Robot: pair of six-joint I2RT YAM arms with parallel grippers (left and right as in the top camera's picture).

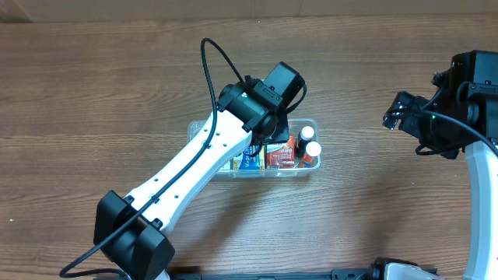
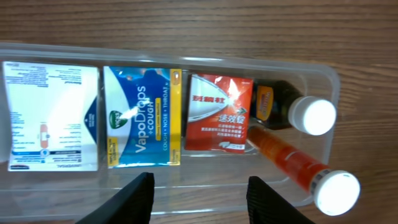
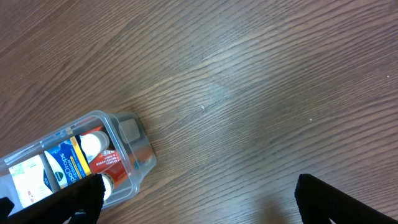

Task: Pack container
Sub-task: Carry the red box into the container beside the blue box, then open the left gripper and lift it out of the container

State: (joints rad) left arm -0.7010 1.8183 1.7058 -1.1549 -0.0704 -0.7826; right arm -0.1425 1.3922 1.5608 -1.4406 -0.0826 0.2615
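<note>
The clear, see-through plastic rectangular tub with rounded corners (image 1: 311, 124) sits at the middle of the brown wooden table (image 1: 93, 93). The left gripper (image 2: 200, 194) hangs directly over it, its two black fingers spread apart with nothing between them.

In the left wrist view the tub is packed in a row. From the 9 o'clock end these are a white printed box (image 2: 53, 115), a blue-and-yellow cough-drop pack (image 2: 143, 115) and a red sachet (image 2: 217, 112). At the 3 o'clock end lie a dark white-capped bottle (image 2: 280, 106) and an orange white-capped bottle (image 2: 292, 158).

The right gripper (image 3: 199, 186) waits well apart at 3 o'clock of the tub, also wide open and empty.

No loose item shows on the table, so packing looks nearly or fully done. The next move likely calls for lifting the left arm straight up, clear of the tub's rim.
</note>
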